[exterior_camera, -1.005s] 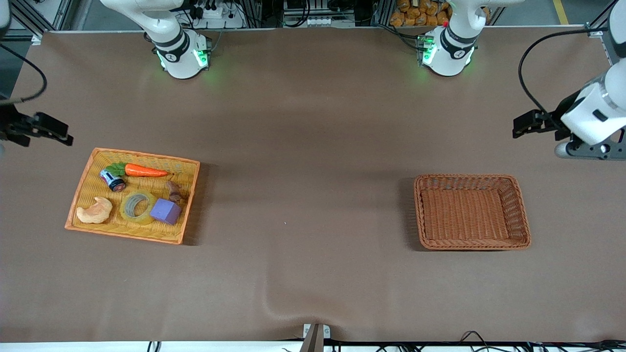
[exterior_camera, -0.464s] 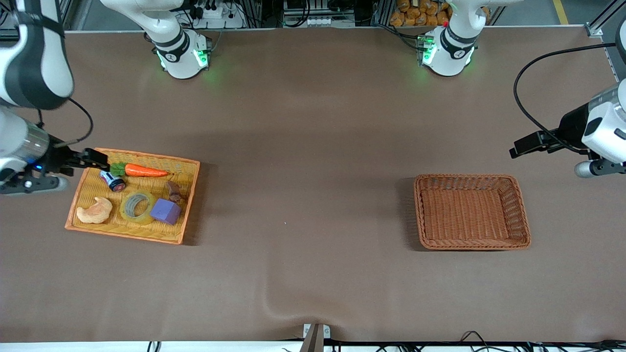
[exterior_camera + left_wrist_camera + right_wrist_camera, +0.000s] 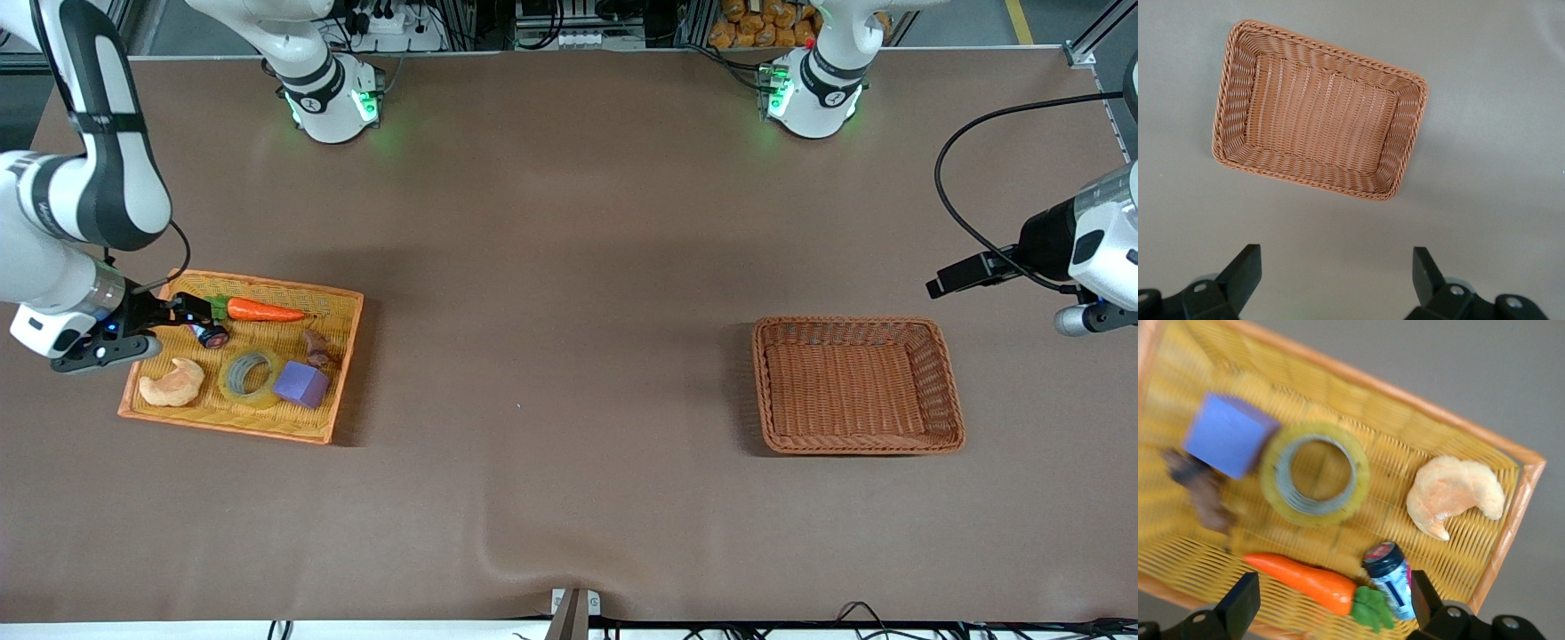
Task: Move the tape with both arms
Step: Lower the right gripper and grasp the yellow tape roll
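in the front view the right gripper (image 3: pixel 182 313) has swung in within the last second from off the table's edge to hang over the yellow tray (image 3: pixel 342 307), above the small can (image 3: pixel 212 335), jaws released; the tape (image 3: pixel 251 377) lies untouched between croissant (image 3: pixel 173 383) and purple cube (image 3: pixel 301 383). the left gripper (image 3: pixel 944 283) has dipped slightly near the brown basket (image 3: pixel 858 444). the left wrist view shows spread fingers and that empty basket (image 3: pixel 1238 73). the right wrist view frames the tape (image 3: pixel 1315 482), so pickup looks imminent.

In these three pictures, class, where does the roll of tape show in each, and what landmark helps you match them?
Front view: the tape lies in the yellow tray, between pastry and purple cube.
Left wrist view: not in it.
Right wrist view: tape mid-picture.
Shared landmark: the purple cube touching it.
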You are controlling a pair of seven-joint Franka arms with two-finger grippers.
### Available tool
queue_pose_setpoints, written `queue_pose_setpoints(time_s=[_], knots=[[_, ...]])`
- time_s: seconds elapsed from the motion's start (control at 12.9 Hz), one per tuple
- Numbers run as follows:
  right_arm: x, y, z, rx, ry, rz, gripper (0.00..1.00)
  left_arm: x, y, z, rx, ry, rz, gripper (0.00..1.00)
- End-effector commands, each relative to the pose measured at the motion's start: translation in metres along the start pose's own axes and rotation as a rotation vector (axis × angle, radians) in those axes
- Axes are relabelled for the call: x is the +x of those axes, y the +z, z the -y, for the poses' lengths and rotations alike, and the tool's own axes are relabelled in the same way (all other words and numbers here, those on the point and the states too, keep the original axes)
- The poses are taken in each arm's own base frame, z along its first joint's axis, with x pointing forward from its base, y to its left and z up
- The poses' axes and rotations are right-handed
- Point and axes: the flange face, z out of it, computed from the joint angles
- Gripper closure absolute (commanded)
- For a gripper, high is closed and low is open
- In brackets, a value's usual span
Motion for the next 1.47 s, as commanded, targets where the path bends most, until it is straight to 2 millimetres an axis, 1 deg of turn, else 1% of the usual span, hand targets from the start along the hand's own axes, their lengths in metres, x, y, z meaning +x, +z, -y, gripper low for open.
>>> queue_pose_setpoints(time_s=[0.0, 0.08, 0.15, 0.23, 0.31, 0.39, 0.46, 0.54, 0.62, 0.7, 0.77, 0.85, 1.24, 1.31, 1.39], knots=[[-0.006, 0.014, 0.019, 0.015, -0.071, 0.002, 0.0, -0.001, 0.003, -0.006, -0.023, -0.021, 0.004, 0.0], [0.005, 0.013, 0.04, 0.013, -0.113, -0.001, 0.0, -0.001, 0.004, -0.006, -0.023, -0.02, 0.005, 0.0], [0.014, 0.012, 0.056, 0.003, -0.145, -0.018, 0.0, -0.001, 0.004, -0.006, -0.023, -0.02, 0.005, 0.0], [0.019, 0.015, 0.07, -0.001, -0.175, -0.024, 0.0, -0.001, 0.004, -0.007, -0.021, -0.018, 0.003, 0.0], [0.024, 0.021, 0.084, -0.012, -0.246, -0.02, 0.0, -0.001, 0.004, -0.008, -0.02, -0.017, 0.003, 0.0], [0.031, 0.03, 0.098, -0.012, -0.369, -0.008, 0.0, -0.001, 0.005, -0.008, -0.018, -0.015, 0.004, 0.0], [0.036, 0.037, 0.104, -0.018, -0.432, -0.016, 0.0, -0.002, 0.005, -0.009, -0.017, -0.014, 0.004, 0.0], [0.039, 0.045, 0.103, -0.03, -0.464, -0.028, 0.0, -0.002, 0.005, -0.011, -0.015, -0.011, 0.004, 0.0], [0.039, 0.054, 0.094, -0.041, -0.508, -0.035, 0.0, -0.002, 0.005, -0.011, -0.013, -0.009, 0.004, 0.0], [0.038, 0.063, 0.08, -0.053, -0.542, -0.046, 0.0, -0.002, 0.006, -0.011, -0.013, -0.009, 0.005, 0.0], [0.033, 0.074, 0.066, -0.051, -0.538, -0.042, 0.0, -0.002, 0.006, -0.011, -0.011, -0.009, 0.005, 0.0], [0.031, 0.084, 0.062, -0.051, -0.533, -0.04, 0.0, -0.002, 0.006, -0.012, -0.011, -0.008, 0.005, 0.0], [0.033, 0.113, 0.06, -0.07, -0.528, -0.061, 0.0, -0.002, 0.01, -0.016, -0.007, -0.015, 0.01, 0.0], [0.031, 0.113, 0.058, -0.067, -0.516, -0.06, 0.13, -0.003, 0.01, -0.017, -0.007, -0.013, 0.01, 0.0], [0.029, 0.114, 0.053, -0.065, -0.506, -0.057, 0.29, -0.002, 0.011, -0.016, -0.006, -0.013, 0.011, 0.0]])
